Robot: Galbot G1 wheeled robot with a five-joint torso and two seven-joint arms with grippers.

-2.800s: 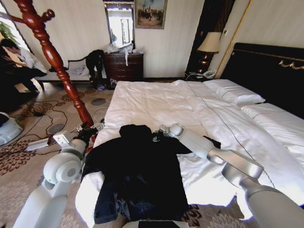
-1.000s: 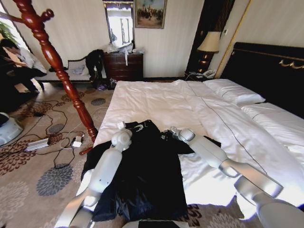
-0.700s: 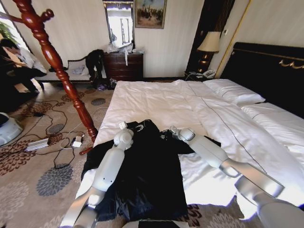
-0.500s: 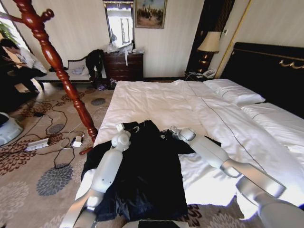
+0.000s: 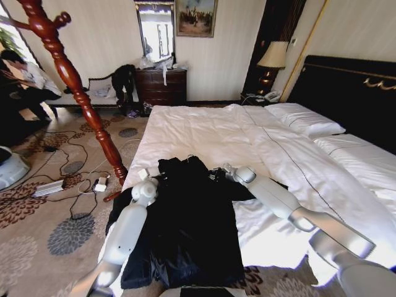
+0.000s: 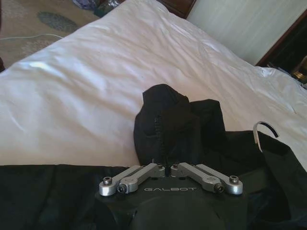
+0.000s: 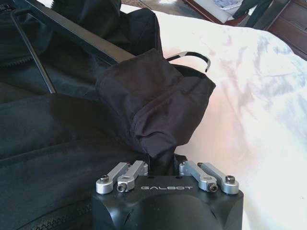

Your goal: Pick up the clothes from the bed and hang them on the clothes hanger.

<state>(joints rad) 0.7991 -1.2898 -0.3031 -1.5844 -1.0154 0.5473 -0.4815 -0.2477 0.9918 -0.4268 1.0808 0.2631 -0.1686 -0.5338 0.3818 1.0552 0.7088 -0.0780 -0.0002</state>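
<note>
The clothes (image 5: 189,223), a black coat, lie spread over the near corner of the bed (image 5: 204,133). My left gripper (image 5: 144,176) sits at the coat's left shoulder; in the left wrist view it (image 6: 165,168) is shut on a raised fold of the clothes (image 6: 165,120). My right gripper (image 5: 226,171) rests at the coat's right shoulder, and in the right wrist view it (image 7: 162,167) pinches a bunched fold of the clothes (image 7: 153,100). A metal hook (image 7: 192,54) pokes out by the collar. The clothes hanger (image 5: 71,77), a red-brown stand, leans up on the left beside the bed.
Cables and a power strip (image 5: 49,187) lie on the patterned carpet around the stand's foot. A dresser (image 5: 161,85) and a bench stand against the far wall. Pillows (image 5: 306,120) and the black headboard (image 5: 352,93) are to the right. A thin black rod (image 7: 72,36) crosses the coat.
My left arm came from the floor side onto the coat, then drew back left toward the bed's edge. The collar has bunched up. The right arm has barely moved.
</note>
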